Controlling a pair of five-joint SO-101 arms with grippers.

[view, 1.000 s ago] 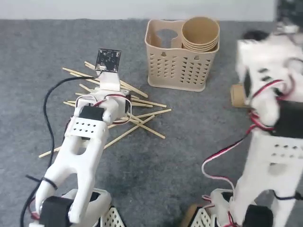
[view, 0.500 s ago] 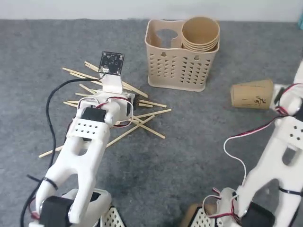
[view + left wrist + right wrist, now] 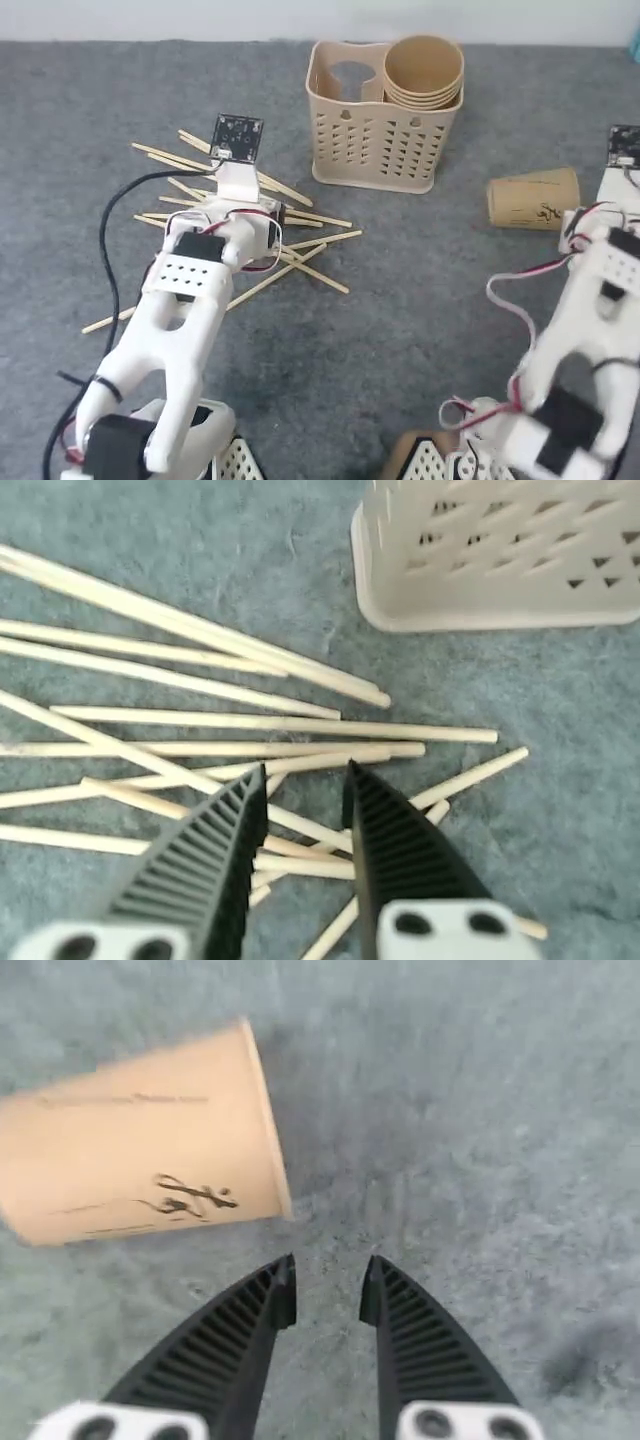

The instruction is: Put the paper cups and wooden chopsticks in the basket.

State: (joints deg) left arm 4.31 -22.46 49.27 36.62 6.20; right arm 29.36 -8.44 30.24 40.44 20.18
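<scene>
Wooden chopsticks [image 3: 320,240] [image 3: 270,723] lie scattered in a loose pile on the grey worktop [image 3: 400,300] at the left. The left gripper [image 3: 304,772] hangs over them, its fingers a little apart. Right of the pile stands the beige basket [image 3: 372,140], with a stack of paper cups [image 3: 424,65] nested in its right-hand compartment. Further right, one more paper cup [image 3: 534,200] [image 3: 140,1150] lies on its side on the worktop. The right gripper [image 3: 328,1262] is just beside one end of it, fingers slightly apart.

We've got grey carpet [image 3: 400,330] here — scattered chopsticks [image 3: 270,723], the basket [image 3: 375,150] standing, one paper cup [image 3: 533,200] on its side.
</scene>
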